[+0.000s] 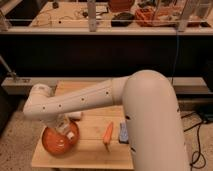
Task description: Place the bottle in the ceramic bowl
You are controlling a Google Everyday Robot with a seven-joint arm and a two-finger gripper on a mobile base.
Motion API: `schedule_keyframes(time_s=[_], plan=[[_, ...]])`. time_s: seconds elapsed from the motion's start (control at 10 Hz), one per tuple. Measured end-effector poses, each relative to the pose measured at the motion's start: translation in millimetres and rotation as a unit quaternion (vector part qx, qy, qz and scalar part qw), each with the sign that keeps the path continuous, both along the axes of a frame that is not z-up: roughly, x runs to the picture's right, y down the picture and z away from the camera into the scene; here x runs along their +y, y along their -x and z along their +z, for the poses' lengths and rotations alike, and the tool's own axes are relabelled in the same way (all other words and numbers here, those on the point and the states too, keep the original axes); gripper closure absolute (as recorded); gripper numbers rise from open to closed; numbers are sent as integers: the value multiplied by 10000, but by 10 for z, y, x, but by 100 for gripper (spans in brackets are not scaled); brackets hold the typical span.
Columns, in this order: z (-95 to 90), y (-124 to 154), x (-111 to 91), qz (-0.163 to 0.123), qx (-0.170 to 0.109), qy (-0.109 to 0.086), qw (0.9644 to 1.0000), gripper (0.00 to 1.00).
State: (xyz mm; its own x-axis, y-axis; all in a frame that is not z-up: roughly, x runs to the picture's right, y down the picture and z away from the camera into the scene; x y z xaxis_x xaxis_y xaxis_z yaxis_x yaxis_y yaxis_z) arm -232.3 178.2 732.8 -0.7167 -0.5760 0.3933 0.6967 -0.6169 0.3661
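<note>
- One arm, ours, reaches from the lower right across to the left, so that our gripper point(67, 129) hangs low over the ceramic bowl point(54, 142), the spot the task names as the drop place.
- We cannot tell how the gripper is set; pale shapes crowd around it.
- A whitish, rounded shape at the gripper, just above the bowl's right rim, is probably the bottle point(71, 134). We judge it is being lowered or let go here, but we cannot say whether it rests in the bowl.
- The bowl sits directly beneath the gripper, near the left front of the wooden table point(90, 150), in easy reach of the arm.
- To the right of the gripper, well apart, lies an orange carrot-like object point(108, 134), and just beyond it a small blue-grey item point(123, 133). Both lie outside the bowl.
</note>
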Motion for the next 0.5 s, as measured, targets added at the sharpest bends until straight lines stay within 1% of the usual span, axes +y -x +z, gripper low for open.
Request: schedule_keyframes(time_s=[0.2,0.3,0.4,0.5], plan=[[0,5,4,-24,-16,11,10000,68],[0,7,8,-49,-25,20,10000,66],[-5,17,11,-69,-39,26,10000,60],[-4,21,18,-90,-45,34,9999,56]])
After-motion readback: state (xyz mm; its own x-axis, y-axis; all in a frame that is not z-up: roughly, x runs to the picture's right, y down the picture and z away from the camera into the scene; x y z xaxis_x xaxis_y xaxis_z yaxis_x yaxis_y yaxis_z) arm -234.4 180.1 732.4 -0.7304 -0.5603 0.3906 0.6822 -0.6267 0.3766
